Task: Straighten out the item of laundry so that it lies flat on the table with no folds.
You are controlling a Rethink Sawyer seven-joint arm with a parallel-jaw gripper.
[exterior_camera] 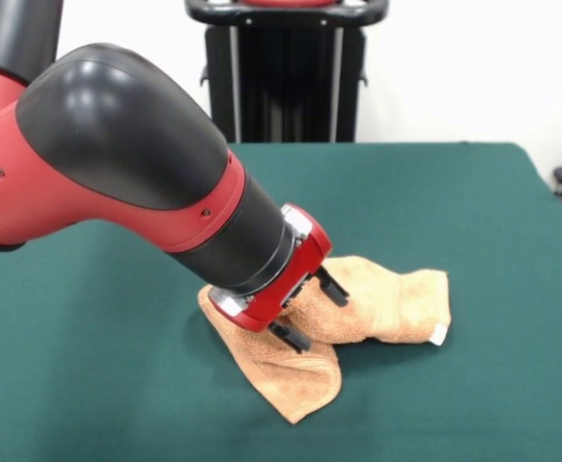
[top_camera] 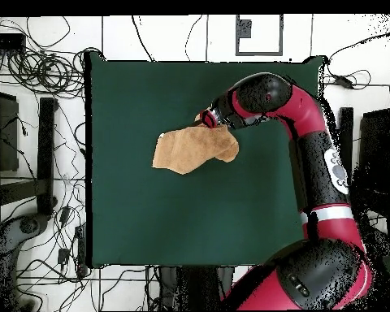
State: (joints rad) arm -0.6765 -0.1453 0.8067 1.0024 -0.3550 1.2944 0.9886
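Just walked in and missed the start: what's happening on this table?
A red and black Sawyer arm is working on an orange-tan towel lying on the green table. The gripper is down at the towel's middle, with its dark fingers spread over the cloth; it does not clearly hold anything. The towel is still crumpled, folded over itself into a bent shape rather than lying flat, with a small white tag at one corner. So the straightening is not done.

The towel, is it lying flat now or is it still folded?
Still folded. The towel is bunched into two doubled-over lobes with rounded fold edges on the table, and the gripper rests at its middle.
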